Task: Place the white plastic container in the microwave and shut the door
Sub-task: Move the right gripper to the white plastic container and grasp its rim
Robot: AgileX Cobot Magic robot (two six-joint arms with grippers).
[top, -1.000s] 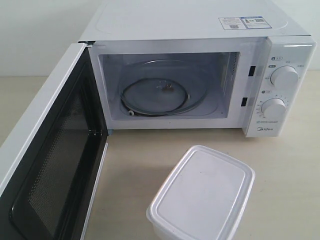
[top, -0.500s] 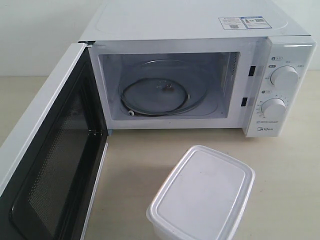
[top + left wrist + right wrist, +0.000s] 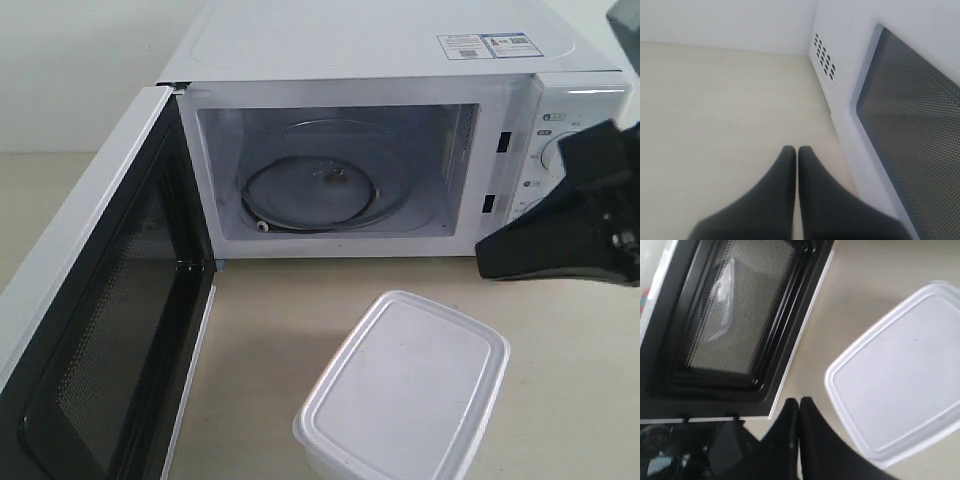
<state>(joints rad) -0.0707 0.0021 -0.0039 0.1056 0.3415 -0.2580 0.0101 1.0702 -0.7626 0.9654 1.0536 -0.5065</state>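
White translucent plastic container (image 3: 405, 385), rounded-cornered with a flat rimmed lid, sits on the pale worktop (image 3: 260, 300) near the black right tool (image 3: 484, 258), apart from it; that tool is clenched on nothing. Behind the tool stands the white box-shaped microwave (image 3: 380, 40), its top sticker (image 3: 485, 45) too small to read. The white mesh-lined door (image 3: 100, 330) hangs open beside the left tool (image 3: 796, 150), which is clenched empty too.

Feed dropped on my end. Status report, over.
Left gripper shut, outside the door. Right gripper shut, empty, near the white plastic container, not touching. Container lidded, on the table before the microwave. Door wide open, path in unobstructed.
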